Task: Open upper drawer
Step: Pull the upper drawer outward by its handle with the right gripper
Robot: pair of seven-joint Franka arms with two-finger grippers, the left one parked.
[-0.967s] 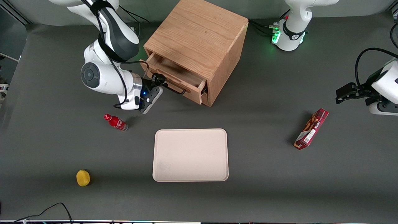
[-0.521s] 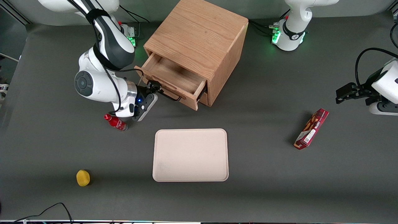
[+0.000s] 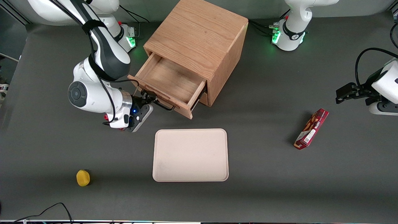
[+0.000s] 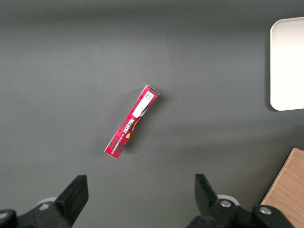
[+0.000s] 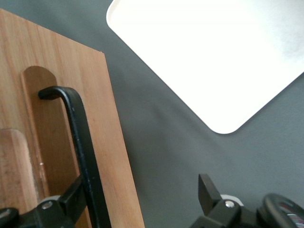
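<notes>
Half out of the oak cabinet, the upper drawer stands open above the beige tray. The gripper straddles its black wire handle, fingers spread (one seemingly touching the bar). The red carton carries lettering too small to read.

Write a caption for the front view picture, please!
Gripper at the black handle of the pulled-out upper drawer.

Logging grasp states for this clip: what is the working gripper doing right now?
Gripper: at the upper drawer, around its black handle; it is open.
</notes>
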